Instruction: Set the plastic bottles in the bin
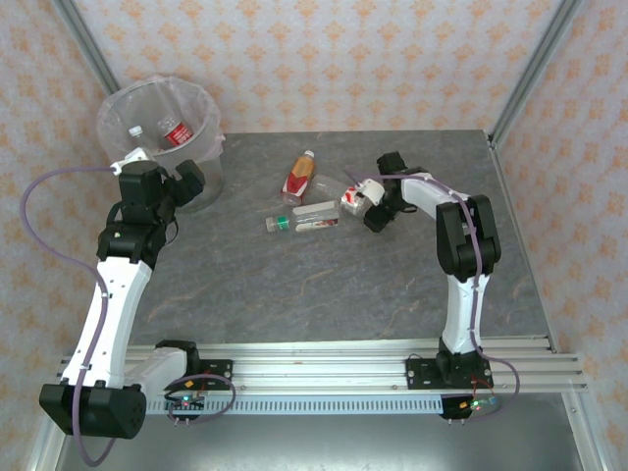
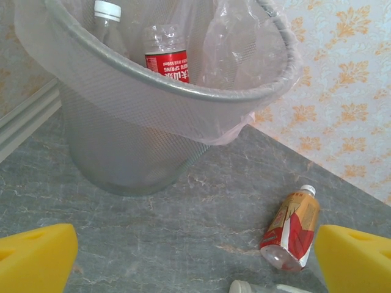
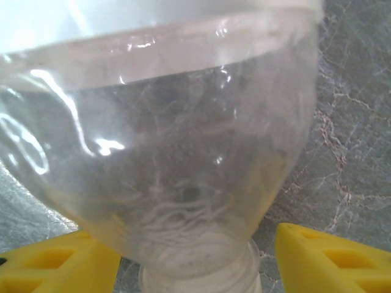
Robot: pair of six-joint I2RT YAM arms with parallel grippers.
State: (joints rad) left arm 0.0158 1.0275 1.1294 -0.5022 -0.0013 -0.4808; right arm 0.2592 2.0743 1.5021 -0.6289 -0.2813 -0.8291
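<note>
The bin (image 1: pixel 201 147) stands at the far left, lined with a clear bag, and holds a red-labelled bottle (image 2: pixel 166 58) and a white-capped one (image 2: pixel 107 13). My left gripper (image 1: pixel 191 179) hangs open beside its wall, with nothing between the yellow fingers (image 2: pixel 36 256). Three plastic bottles lie mid-table: an orange-and-red one (image 1: pixel 299 177), a clear white-capped one (image 1: pixel 299 222), and a red-and-white one (image 1: pixel 351 199). My right gripper (image 1: pixel 367 203) straddles that last bottle's clear neck end (image 3: pixel 195 183). A gap shows at the right finger (image 3: pixel 330 256); the left finger sits against the shoulder.
The table (image 1: pixel 324 294) is grey stone-patterned, with patterned walls behind and metal posts at the corners. The near half holds nothing but the two arms. A metal rail runs along the front edge.
</note>
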